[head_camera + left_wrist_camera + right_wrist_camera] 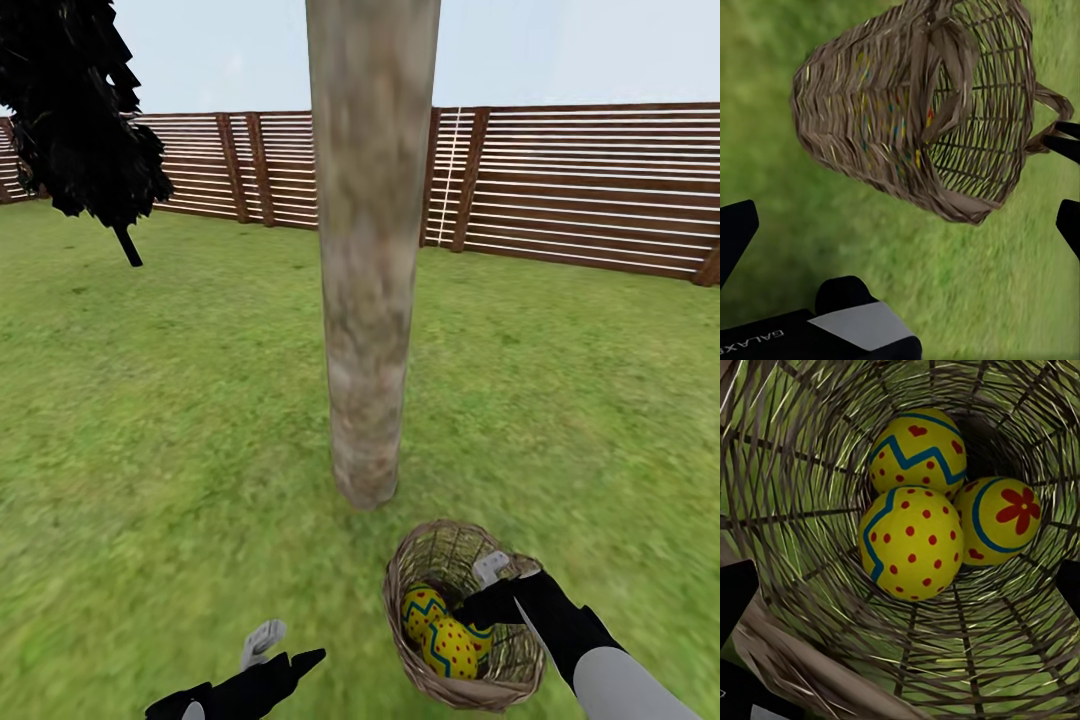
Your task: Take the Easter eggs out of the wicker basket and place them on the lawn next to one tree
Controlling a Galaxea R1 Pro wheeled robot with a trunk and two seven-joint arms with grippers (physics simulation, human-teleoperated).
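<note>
Right gripper (pixel 497 583) open over the mouth of the wicker basket (pixel 432 560), tilted, near the tree (pixel 368 300) on the lawn (pixel 180 420). Three Easter eggs (pixel 919 521) clustered inside. Left gripper (pixel 285 648) spread, empty, left of basket.

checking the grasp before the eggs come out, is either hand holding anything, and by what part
The right hand is open and holds nothing, reaching into the wicker basket with the eggs inside. The left hand is open and holds nothing.
</note>
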